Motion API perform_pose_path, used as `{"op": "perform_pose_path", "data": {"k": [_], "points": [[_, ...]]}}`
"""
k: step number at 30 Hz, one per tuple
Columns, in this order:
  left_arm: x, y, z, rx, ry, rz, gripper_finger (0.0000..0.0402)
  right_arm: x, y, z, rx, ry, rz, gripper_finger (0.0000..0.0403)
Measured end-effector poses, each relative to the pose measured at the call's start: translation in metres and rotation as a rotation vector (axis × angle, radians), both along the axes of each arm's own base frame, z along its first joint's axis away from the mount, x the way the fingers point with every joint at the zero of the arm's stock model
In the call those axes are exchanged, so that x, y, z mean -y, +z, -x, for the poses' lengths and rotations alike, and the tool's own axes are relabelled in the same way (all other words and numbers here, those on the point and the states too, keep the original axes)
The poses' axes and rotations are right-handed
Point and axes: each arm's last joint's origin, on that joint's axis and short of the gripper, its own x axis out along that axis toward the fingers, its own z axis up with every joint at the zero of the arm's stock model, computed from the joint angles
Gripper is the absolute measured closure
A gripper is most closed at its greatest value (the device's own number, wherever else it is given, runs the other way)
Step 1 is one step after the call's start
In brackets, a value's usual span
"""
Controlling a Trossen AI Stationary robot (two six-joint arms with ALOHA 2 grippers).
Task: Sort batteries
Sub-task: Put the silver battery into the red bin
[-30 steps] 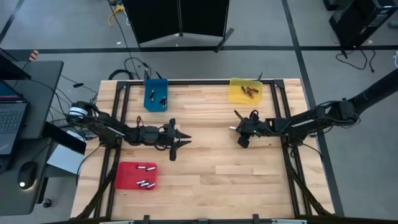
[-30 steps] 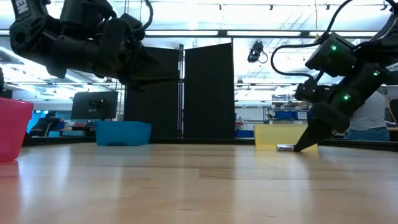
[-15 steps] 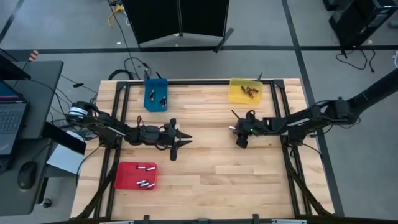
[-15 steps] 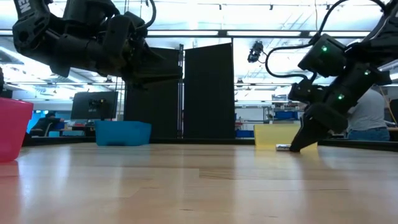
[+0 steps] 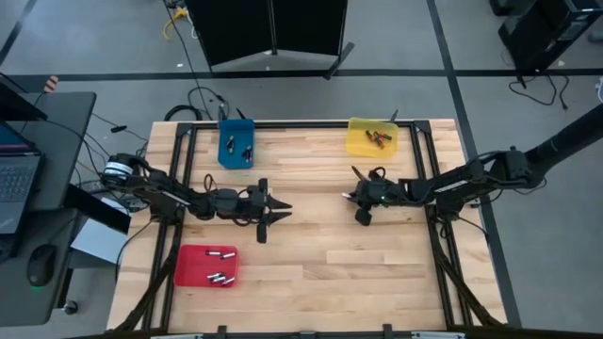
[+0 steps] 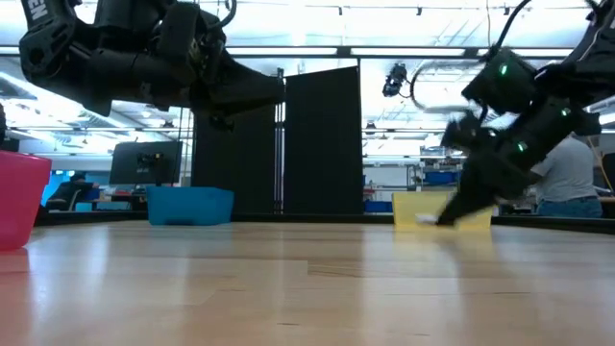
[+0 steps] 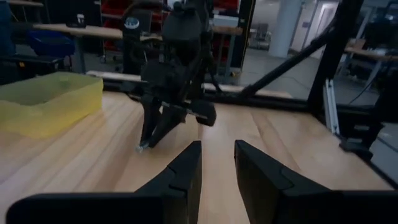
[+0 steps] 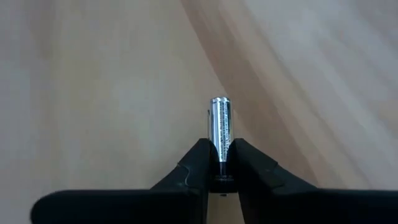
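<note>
Right gripper (image 8: 217, 163) pinches a silvery battery (image 8: 220, 126) low over the table (image 5: 311, 245).

Its jaws are narrow on the cell's end, so the cell points forward, probably ready to carry to a tray. Further left, the left gripper (image 5: 279, 210) waits with jaws slightly apart, holding nothing. Beyond, the red tray (image 5: 191, 266), blue tray (image 5: 224, 151) and yellow tray (image 5: 356, 143) already hold other batteries.

A bare wooden table (image 5: 311, 254) lies under both grippers. The yellow tray (image 5: 358, 143) sits near the right gripper (image 5: 350, 196), beyond it toward the far edge. The blue tray (image 5: 237, 162) is farther back than the left gripper (image 5: 283, 209), and the red tray (image 5: 193, 268) is nearer than it. Black panels (image 5: 273, 28) stand past the table. A laptop (image 5: 14, 188) rests well outside the left gripper's side.
</note>
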Motion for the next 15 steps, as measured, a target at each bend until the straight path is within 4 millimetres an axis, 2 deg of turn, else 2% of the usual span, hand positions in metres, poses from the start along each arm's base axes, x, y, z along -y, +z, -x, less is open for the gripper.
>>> {"op": "perform_pose_path", "data": {"k": [9, 15], "points": [[-0.001, 0.004, 0.000, 0.036, 0.019, 0.003, 0.0298, -0.029, 0.035, -0.034, 0.549, 0.109, 0.063, 0.0341], [-0.001, 0.013, -0.003, 0.106, 0.041, 0.005, 0.0298, -0.049, 0.046, -0.043, 0.844, 0.182, 0.144, 0.0341]]}}
